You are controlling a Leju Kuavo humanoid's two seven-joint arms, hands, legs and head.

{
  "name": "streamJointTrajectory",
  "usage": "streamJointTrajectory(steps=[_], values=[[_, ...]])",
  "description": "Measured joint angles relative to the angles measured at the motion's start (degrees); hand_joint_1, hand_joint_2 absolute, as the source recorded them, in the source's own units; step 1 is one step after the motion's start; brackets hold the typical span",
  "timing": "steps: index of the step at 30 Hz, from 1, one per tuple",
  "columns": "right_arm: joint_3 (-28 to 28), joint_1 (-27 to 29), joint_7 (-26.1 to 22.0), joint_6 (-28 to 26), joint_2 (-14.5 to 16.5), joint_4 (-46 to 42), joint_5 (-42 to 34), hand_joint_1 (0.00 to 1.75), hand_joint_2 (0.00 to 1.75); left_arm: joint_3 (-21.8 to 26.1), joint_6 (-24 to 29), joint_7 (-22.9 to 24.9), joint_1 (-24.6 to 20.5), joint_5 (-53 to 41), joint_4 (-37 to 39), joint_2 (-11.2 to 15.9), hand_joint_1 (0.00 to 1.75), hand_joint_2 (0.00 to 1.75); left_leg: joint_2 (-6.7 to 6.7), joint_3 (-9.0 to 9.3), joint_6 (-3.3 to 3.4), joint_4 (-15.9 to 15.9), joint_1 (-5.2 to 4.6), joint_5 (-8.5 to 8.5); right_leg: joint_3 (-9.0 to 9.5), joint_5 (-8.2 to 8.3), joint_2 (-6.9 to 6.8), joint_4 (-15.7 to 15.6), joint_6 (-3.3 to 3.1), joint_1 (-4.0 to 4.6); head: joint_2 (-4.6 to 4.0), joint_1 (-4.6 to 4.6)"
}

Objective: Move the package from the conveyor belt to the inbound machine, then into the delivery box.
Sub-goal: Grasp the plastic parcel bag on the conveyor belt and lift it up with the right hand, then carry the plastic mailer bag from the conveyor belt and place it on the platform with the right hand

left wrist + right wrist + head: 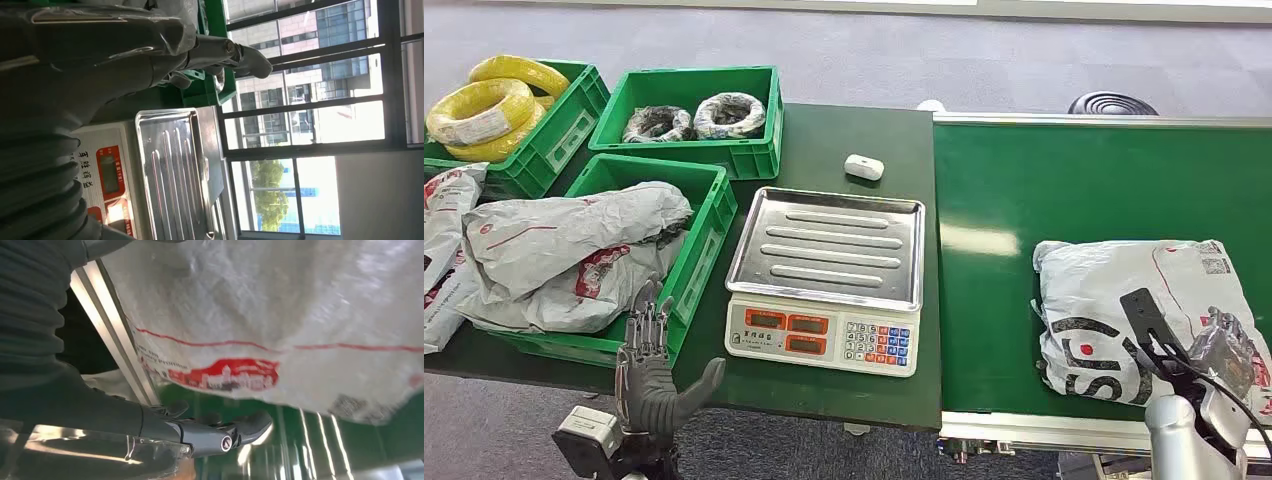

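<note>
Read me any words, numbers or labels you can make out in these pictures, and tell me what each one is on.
"SF", partly hidden, in large black letters: on the grey package on the conveyor belt.
Red logo print on that package: blurred, unreadable.
Red displays and keypad on the scale: too small to read.
Chinese characters on the scale's front: too blurred.
Red print on the bags in the green bin: unreadable.

The conveyor belt is deep green with a silver edge, and the package on it is pale grey plastic with thin red lines, black lettering and a red printed logo. The scale has a shiny ribbed steel tray above a cream front with orange-red display panels and a keypad of white, blue and red keys. The crates are bright green, one holding yellow coils, another grey bags with red marks.
</note>
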Motion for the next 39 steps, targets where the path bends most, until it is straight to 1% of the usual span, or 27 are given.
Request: streamJointTrajectory(steps=[2, 3, 5, 6, 7, 9, 11, 13, 17, 22, 25, 27, 29, 33, 36, 38, 39], values=[[-0.1, -0.9, 0.6, 1.7, -0.6, 2.9, 0.3, 0.00, 1.75, -0.2, 0.2, 0.0, -0.5, 0.3, 0.4, 0.1, 0.00, 1.75, 0.00, 0.00, 0.00, 0.0, 0.00, 0.00, 0.00, 0.00, 0.00, 0.0, 0.00, 0.00, 0.00, 0.00], [-0.2, -1.7, 1.1, 3.3, -1.2, 5.5, 0.5, 0.13, 1.75, -0.4, 0.4, -0.1, -1.0, 0.6, 0.8, 0.3, 0.00, 1.75, 0.00, -0.01, 0.00, 0.0, 0.00, 0.00, 0.00, 0.00, 0.00, 0.0, 0.00, 0.01, 0.00, 0.00], [-0.3, -3.2, 1.7, 5.8, -2.1, 10.1, 0.8, 0.72, 1.75, -0.7, 0.6, -0.1, -1.8, 0.8, 1.5, 0.5, 0.00, 1.75, 0.02, -0.01, 0.00, 0.0, 0.01, 0.00, 0.00, 0.00, 0.00, 0.0, 0.00, 0.01, 0.00, 0.00], [-0.3, -4.0, 1.8, 6.7, -2.4, 11.9, 0.8, 1.15, 1.75, -0.8, 0.6, -0.1, -2.1, 0.9, 1.8, 0.5, 0.00, 1.75, 0.04, 0.00, 0.00, 0.0, 0.02, 0.00, 0.01, 0.00, 0.02, 0.0, 0.00, 0.02, 0.00, 0.00], [-0.3, -4.7, 1.8, 7.5, -2.7, 13.4, 0.8, 1.45, 1.75, -0.9, 0.6, -0.1, -2.4, 0.9, 1.9, 0.6, 0.00, 1.75, 0.07, 0.02, 0.00, 0.0, 0.02, 0.00, 0.02, 0.00, 0.03, 0.0, 0.00, 0.03, 0.00, -0.01], [-0.4, -6.3, 1.8, 8.7, -3.2, 15.9, 0.8, 1.72, 1.75, -0.9, 0.7, -0.1, -2.8, 0.9, 2.2, 0.6, 0.00, 1.75, 0.10, 0.05, 0.00, 0.0, 0.04, 0.00, 0.06, -0.01, 0.04, 0.0, 0.00, 0.04, 0.00, 0.00], [-0.4, -7.6, 1.8, 9.2, -3.4, 17.9, 0.8, 1.72, 1.75, -0.9, 0.9, -0.1, -3.0, 1.0, 2.3, 0.7, 0.00, 1.75, 0.09, 0.08, 0.01, 0.0, 0.04, 0.00, 0.12, -0.01, 0.03, 0.0, 0.00, 0.02, 0.00, 0.02], [-0.5, -8.8, 1.4, 8.5, -3.5, 19.0, 0.4, 1.74, 1.75, -0.9, 1.3, -0.1, -3.0, 1.0, 2.4, 0.8, 0.00, 1.75, 0.09, 0.10, 0.02, 0.0, 0.03, 0.01, 0.19, 0.01, 0.03, 0.0, 0.01, 0.02, 0.00, 0.02], [-0.9, -10.4, -1.8, 4.4, -2.9, 19.6, -1.9, 1.75, 1.75, -0.7, 2.0, -0.1, -2.5, 0.7, 2.2, 0.9, 0.00, 1.75, 0.10, 0.13, 0.03, 0.0, -0.01, 0.03, 0.23, 0.03, 0.04, 0.0, 0.02, 0.01, 0.00, 0.00], [-1.4, -11.6, -12.0, -4.3, -0.7, 17.7, -7.6, 1.75, 1.75, -0.1, 3.0, -0.2, -0.5, -0.6, 0.6, 0.6, 0.00, 1.75, 0.03, 0.10, 0.02, 0.0, 0.01, 0.04, 0.18, 0.03, 0.01, 0.0, 0.02, 0.03, -0.01, -0.01], [-0.7, -11.7, -17.3, -7.9, 1.3, 13.3, -11.6, 1.75, 1.75, 0.1, 3.1, -0.2, 0.1, -1.2, -0.1, 0.4, 0.00, 1.75, 0.01, 0.07, 0.01, 0.0, 0.04, 0.05, 0.15, 0.01, -0.02, 0.0, 0.00, 0.06, 0.00, -0.01], [0.6, -11.3, -20.7, -9.5, 2.9, 8.7, -14.8, 1.75, 1.75, 0.2, 3.1, -0.2, 0.0, -1.4, -0.3, 0.3, 0.00, 1.75, 0.01, 0.04, 0.01, 0.0, 0.05, 0.05, 0.12, 0.01, -0.01, 0.0, 0.00, 0.07, 0.00, 0.00], [2.7, -10.2, -22.8, -10.4, 4.7, 2.3, -17.1, 1.75, 1.75, 0.4, 2.8, -0.2, -0.3, -1.6, -0.3, 0.1, 0.00, 1.75, 0.02, 0.02, 0.01, 0.0, 0.06, 0.05, 0.08, 0.01, 0.00, 0.0, 0.00, 0.07, -0.01, -0.01], [10.0, -7.5, -23.1, -10.3, 8.1, -11.4, -18.2, 1.75, 1.75, 0.9, 2.3, -0.2, -1.4, -2.1, -0.3, -0.1, 0.00, 1.75, 0.10, 0.02, -0.01, 0.0, 0.07, 0.06, 0.03, 0.00, 0.04, 0.0, -0.01, 0.08, 0.00, -0.01], [15.7, -6.1, -22.8, -8.4, 10.0, -18.6, -17.7, 1.75, 1.75, 1.2, 1.6, -0.2, -1.6, -2.9, -0.3, -0.2, 0.00, 1.75, 0.09, 0.01, -0.03, 0.0, 0.07, 0.07, 0.03, 0.00, 0.04, 0.0, -0.02, 0.08, 0.00, 0.00], [19.5, -5.5, -22.7, -6.0, 11.0, -21.8, -17.2, 1.75, 1.75, 1.4, 1.0, -0.2, -1.8, -3.5, -0.3, -0.4, 0.00, 1.75, 0.09, -0.01, -0.03, 0.0, 0.07, 0.07, 0.01, 0.00, 0.04, 0.1, -0.02, 0.08, 0.00, -0.01], [21.5, -5.5, -22.7, -4.0, 11.5, -22.8, -17.0, 1.75, 1.75, 1.5, 0.6, -0.2, -2.0, -3.7, -0.3, -0.6, 0.00, 1.75, 0.09, -0.02, -0.03, 0.0, 0.07, 0.07, 0.01, 0.00, 0.04, 0.1, -0.02, 0.08, 0.00, 0.00]])
